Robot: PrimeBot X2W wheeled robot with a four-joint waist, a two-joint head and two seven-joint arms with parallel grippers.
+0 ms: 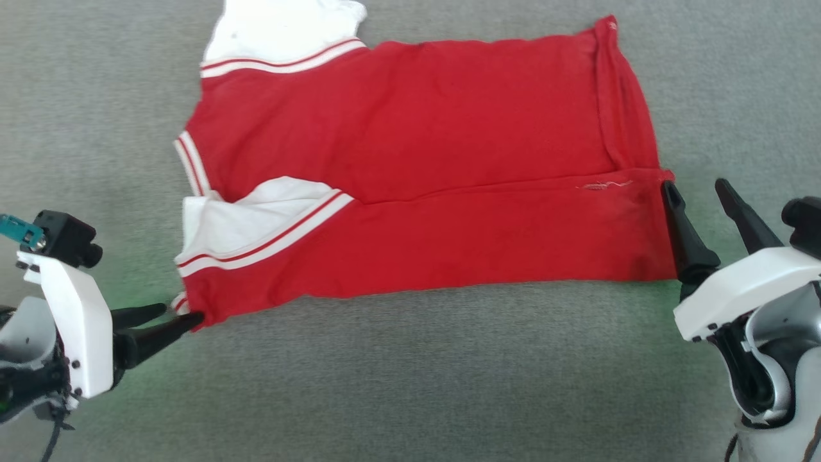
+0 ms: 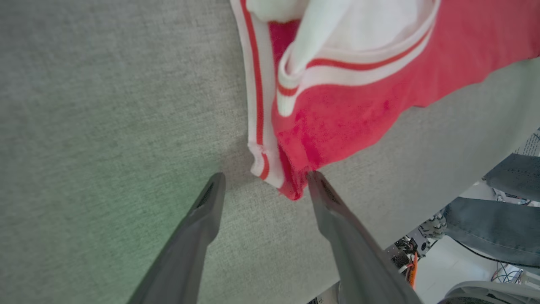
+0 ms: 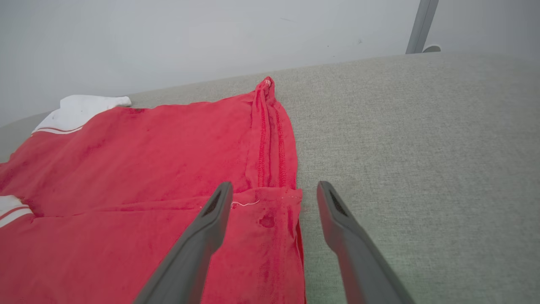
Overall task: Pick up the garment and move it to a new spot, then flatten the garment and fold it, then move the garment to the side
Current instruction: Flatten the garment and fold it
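The right tool [image 3: 274, 185] stood spread, one finger over the red garment [image 3: 147, 169], the other over bare grey counter [image 3: 400, 147]. The garment's hemmed edge ran between them; a white sleeve [image 3: 80, 109] lay far left.

We see a table [image 1: 410, 378] covered in grey woven cloth, with a faint green tint [image 1: 154, 366] at the lower left and lower right of the head view. In the right wrist view, a pale wall [image 3: 168, 38] and a slim grey pole [image 3: 421, 25] stand behind it. In the left wrist view, beyond the table's edge, are what look like a person's legs [image 2: 493, 223] in jeans, a pale floor [image 2: 438, 274] and loose cables [image 2: 476, 253].
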